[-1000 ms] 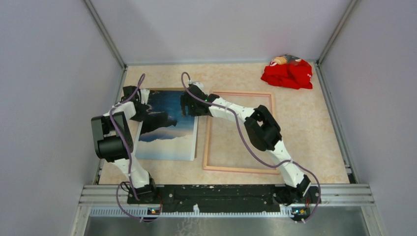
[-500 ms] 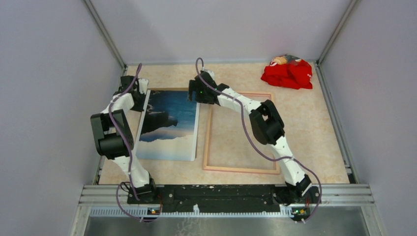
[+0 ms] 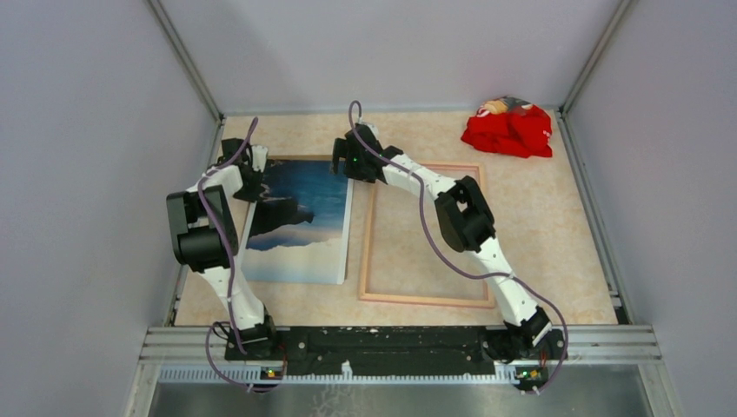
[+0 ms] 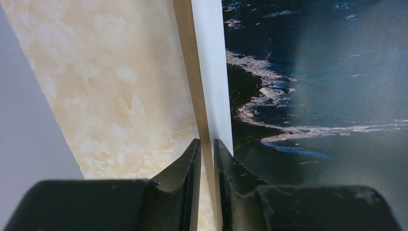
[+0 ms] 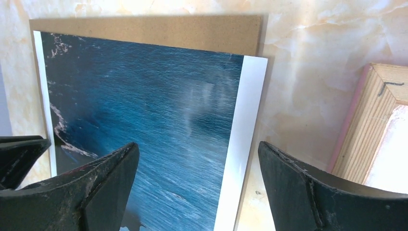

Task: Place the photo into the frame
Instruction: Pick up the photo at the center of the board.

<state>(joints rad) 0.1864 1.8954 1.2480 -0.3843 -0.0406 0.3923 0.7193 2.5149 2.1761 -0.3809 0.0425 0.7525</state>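
Note:
The photo [image 3: 300, 217], blue sea and dark coast with a white border, lies face up on the brown backing board [image 3: 295, 158] at the left. The frame [image 3: 423, 300] lies right of it, pale wood side up; its corner shows in the right wrist view [image 5: 380, 125]. My left gripper [image 3: 250, 178] is at the photo's left edge. In the left wrist view it [image 4: 207, 142] is nearly shut, with the board's edge [image 4: 185, 57] seen through the slit. My right gripper [image 3: 348, 165] is wide open above the photo's far right corner [image 5: 250, 65].
A red cloth bundle [image 3: 508, 130] lies at the far right corner. Grey walls close the table on the left, back and right. A metal rail [image 3: 400, 339] runs along the near edge by the arm bases.
My left gripper shifted only a little at the photo's left edge. My right gripper moved toward the back, to the far right corner. The photo stayed put.

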